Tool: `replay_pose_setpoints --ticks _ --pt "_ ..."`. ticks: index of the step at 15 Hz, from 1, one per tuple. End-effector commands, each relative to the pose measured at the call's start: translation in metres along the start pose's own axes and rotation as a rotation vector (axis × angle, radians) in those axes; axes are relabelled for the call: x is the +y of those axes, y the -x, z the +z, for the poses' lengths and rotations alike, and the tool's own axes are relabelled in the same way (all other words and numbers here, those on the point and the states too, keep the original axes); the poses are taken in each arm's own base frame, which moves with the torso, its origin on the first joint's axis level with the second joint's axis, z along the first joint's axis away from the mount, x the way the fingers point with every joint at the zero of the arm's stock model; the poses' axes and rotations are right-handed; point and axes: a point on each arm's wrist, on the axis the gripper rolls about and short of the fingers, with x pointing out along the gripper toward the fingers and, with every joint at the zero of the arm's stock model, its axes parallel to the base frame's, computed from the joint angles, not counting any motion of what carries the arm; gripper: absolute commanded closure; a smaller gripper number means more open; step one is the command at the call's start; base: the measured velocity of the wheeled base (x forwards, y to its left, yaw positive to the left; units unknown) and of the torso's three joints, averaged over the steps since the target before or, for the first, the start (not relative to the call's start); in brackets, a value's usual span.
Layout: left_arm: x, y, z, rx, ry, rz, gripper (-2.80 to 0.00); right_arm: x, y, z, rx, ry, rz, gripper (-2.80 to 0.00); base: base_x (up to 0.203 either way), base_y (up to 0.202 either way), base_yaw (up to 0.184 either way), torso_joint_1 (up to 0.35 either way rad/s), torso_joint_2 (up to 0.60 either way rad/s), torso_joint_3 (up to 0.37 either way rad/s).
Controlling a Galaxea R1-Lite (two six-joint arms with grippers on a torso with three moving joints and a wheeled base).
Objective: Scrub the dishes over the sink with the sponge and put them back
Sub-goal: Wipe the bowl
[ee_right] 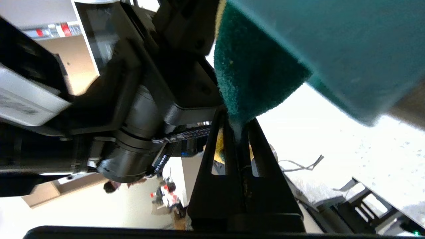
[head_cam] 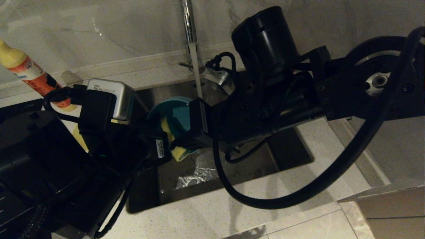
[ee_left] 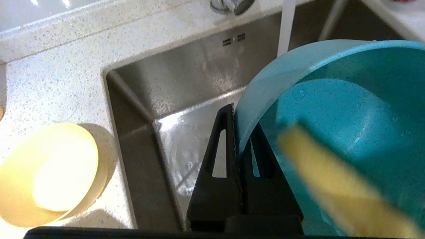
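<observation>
Bowls: one blue (ee_left: 332, 109), one yellow (ee_left: 49, 172), one sponge (ee_right: 255, 66)

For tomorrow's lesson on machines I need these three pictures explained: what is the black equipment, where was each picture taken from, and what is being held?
It is a two-armed robot at a kitchen sink. The wide picture comes from a camera on its head; the other two come from cameras on its wrists, behind the fingers. The left gripper is shut on the rim of a blue bowl held over the basin. The right gripper is shut on a sponge, pressed into that bowl. Water runs from the tap. A yellow bowl and a bottle stand on the counter.
</observation>
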Motion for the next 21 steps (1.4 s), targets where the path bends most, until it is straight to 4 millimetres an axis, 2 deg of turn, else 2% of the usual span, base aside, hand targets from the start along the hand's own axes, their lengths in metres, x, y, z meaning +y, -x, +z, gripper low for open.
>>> replay_pose_setpoints --ticks 1,4,11,14,18,21 --pt "0.002 0.002 0.0 -0.003 -0.001 0.005 0.0 0.0 0.007 0.002 -0.013 -0.006 -0.001 0.0 0.0 0.0 0.0 0.0 0.0 0.0" --pt "0.003 0.003 0.001 -0.007 0.001 0.005 0.0 0.002 0.014 0.003 -0.068 0.02 -0.054 0.0 0.0 0.0 0.0 0.0 0.0 0.0" --pt "0.005 0.003 0.008 -0.029 0.02 0.013 0.0 -0.002 0.016 -0.004 -0.019 0.0 -0.096 0.0 0.0 0.0 0.0 0.0 0.0 0.0" --pt "0.006 0.003 0.011 -0.037 0.03 0.015 0.0 0.006 0.02 -0.008 -0.014 0.012 -0.078 0.0 0.0 0.0 0.0 0.0 0.0 0.0" --pt "0.004 -0.001 0.009 -0.028 0.029 0.023 0.0 0.021 0.045 -0.01 -0.049 0.035 -0.046 0.0 0.0 0.0 0.0 0.0 0.0 0.0" --pt "0.006 -0.015 0.002 -0.006 0.017 0.062 0.0 0.031 0.069 -0.015 -0.06 0.041 -0.036 0.0 0.0 0.0 0.0 0.0 0.0 0.0"
